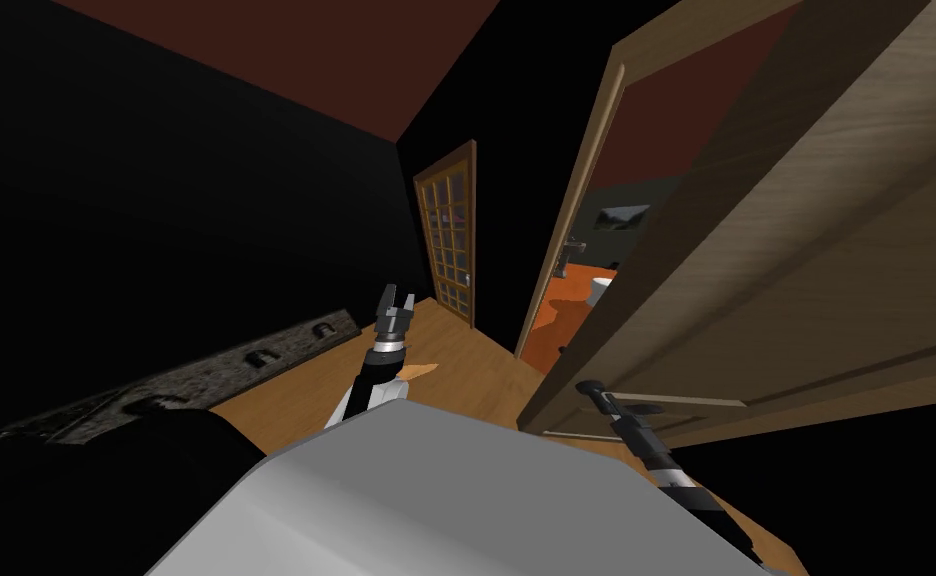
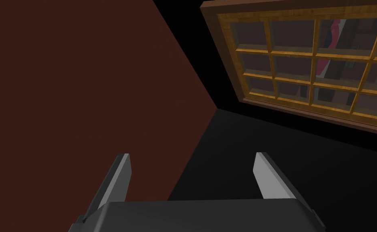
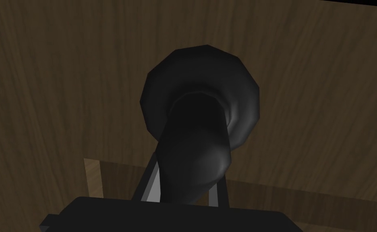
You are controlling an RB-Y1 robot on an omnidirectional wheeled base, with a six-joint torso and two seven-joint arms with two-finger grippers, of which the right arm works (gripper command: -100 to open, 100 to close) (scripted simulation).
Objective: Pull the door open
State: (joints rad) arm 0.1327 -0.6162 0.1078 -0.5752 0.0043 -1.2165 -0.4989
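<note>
Right, the right gripper [image 1: 601, 398] is down at the door [image 1: 806, 250], and its wrist view tells the story: two thin fingers [image 3: 153, 183] squeezed against either side of the dark handle [image 3: 199, 121], a firm pinch on the end nearest the hand. The wooden leaf stands partly swung out of its frame [image 1: 581, 190], with an orange floor [image 1: 566, 300] showing through the gap.

Now the worry. That handle looks smooth and rounded, and the blades hold only a narrow strip of it. A pull straight back, while the door wants to travel on an arc, could slide them clean off the end. Too sharp a tug would likely do the same.

Second danger: the leaf is close in on the right side, so swinging it wider could bring it against the arm unless the robot gives ground.

Over on the other side, the left gripper [image 1: 397, 305] hangs raised with its blades spread and empty, well apart from the work, pointing towards a glazed door [image 1: 448, 235].
</note>
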